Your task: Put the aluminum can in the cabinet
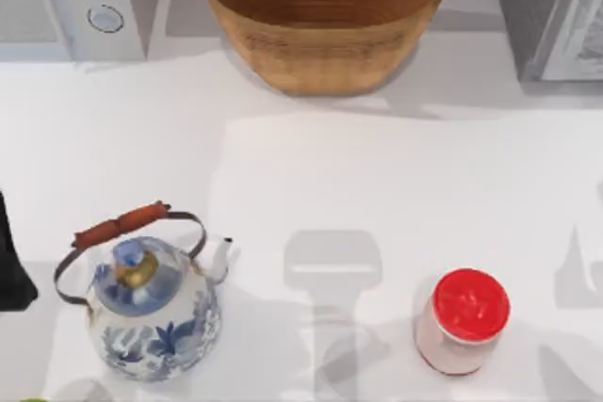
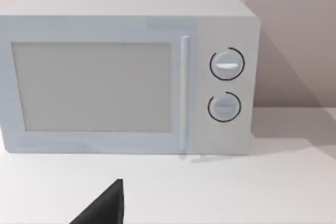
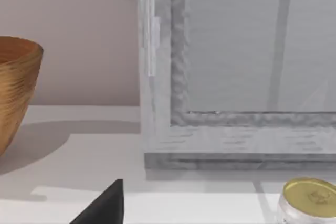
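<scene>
A: Where's the aluminum can?
B: Upright, just in front of the cabinet. Probably light, slick and dentable, so grab mid-body, gently. Left gripper, right gripper: can't tell if apart or together.

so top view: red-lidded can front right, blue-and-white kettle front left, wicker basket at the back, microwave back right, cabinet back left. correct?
One thing is swapped. In the top view the microwave sits at the back left and the cabinet at the back right. The rest holds: the red-lidded can is front right, the kettle front left, the wicker basket at the back.
</scene>
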`<action>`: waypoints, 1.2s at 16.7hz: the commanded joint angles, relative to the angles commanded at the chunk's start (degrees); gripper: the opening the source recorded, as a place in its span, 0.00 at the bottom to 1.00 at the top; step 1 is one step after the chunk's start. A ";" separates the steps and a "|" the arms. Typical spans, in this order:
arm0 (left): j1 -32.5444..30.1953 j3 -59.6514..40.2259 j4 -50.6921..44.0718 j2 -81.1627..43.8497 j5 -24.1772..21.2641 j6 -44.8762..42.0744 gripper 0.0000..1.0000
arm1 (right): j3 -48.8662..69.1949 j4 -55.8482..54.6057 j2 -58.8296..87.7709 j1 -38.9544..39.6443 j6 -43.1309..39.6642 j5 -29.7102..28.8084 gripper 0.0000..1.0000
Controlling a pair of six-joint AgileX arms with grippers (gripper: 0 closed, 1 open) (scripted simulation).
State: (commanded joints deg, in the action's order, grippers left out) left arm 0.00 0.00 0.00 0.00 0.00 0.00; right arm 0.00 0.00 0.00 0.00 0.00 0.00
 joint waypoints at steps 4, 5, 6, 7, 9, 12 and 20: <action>0.00 0.00 0.00 0.00 0.00 0.00 1.00 | -0.14 -1.74 1.75 -0.30 -0.46 0.77 1.00; 0.00 0.00 0.00 0.00 0.00 0.00 1.00 | -0.25 -3.51 3.54 -0.58 -0.91 1.54 1.00; 0.00 0.00 0.00 0.00 0.00 0.00 1.00 | -0.33 -5.85 5.95 -0.94 -1.47 2.55 1.00; 0.00 0.00 0.00 0.00 0.00 0.00 1.00 | -0.31 -8.76 8.96 -1.42 -2.16 3.77 1.00; 0.00 0.00 0.00 0.00 0.00 0.00 1.00 | 0.12 -16.10 16.74 -2.71 -3.67 6.61 1.00; 0.00 0.00 0.00 0.00 0.00 0.00 1.00 | 1.90 -30.07 32.41 -5.50 -5.83 11.14 1.00; 0.00 0.00 0.00 0.00 0.00 0.00 1.00 | 9.35 -65.83 81.58 -16.20 -7.81 19.23 1.00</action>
State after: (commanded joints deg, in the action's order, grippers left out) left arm 0.00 0.00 0.00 0.00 0.00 0.00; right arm 9.35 -65.83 81.58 -16.20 -7.81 19.23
